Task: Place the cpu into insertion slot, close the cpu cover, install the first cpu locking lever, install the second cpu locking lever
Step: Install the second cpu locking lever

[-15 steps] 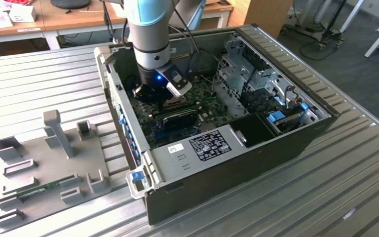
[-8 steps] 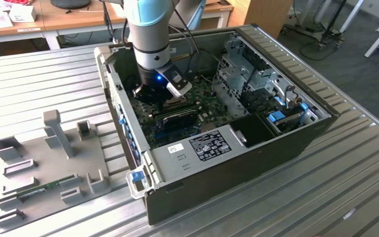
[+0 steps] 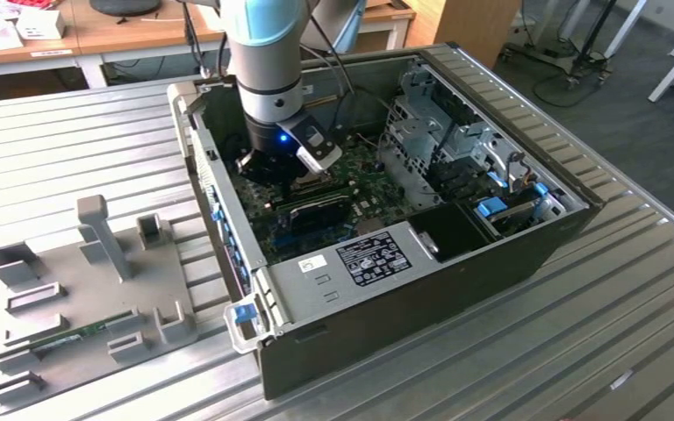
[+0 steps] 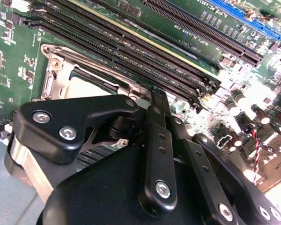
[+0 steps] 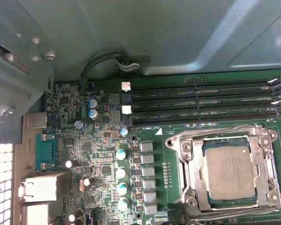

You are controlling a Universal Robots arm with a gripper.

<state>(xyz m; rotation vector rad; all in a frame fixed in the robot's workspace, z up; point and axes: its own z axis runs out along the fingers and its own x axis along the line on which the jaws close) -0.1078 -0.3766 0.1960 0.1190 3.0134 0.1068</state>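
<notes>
In the first wrist view the cpu (image 5: 229, 172) lies flat in the insertion slot (image 5: 171, 140) on the green motherboard (image 5: 103, 154). The silvery cpu cover (image 5: 193, 164) lies down around the cpu, whose grey top shows through the cut-out. Thin metal lever rods (image 5: 220, 127) run along the socket's edges. In the second wrist view my black gripper (image 4: 155, 93) is shut with nothing in it, its tip right at the edge of the cpu cover (image 4: 54, 77), beside the memory slots. In the exterior view the gripper (image 3: 276, 175) reaches down inside the open computer case.
Long dark memory slots (image 5: 201, 101) run beside the socket. The case walls (image 3: 214, 189) and a drive cage (image 3: 431, 132) hem the arm in. A grey fixture tray (image 3: 91, 289) with a memory stick sits on the slatted metal table at the exterior view's left.
</notes>
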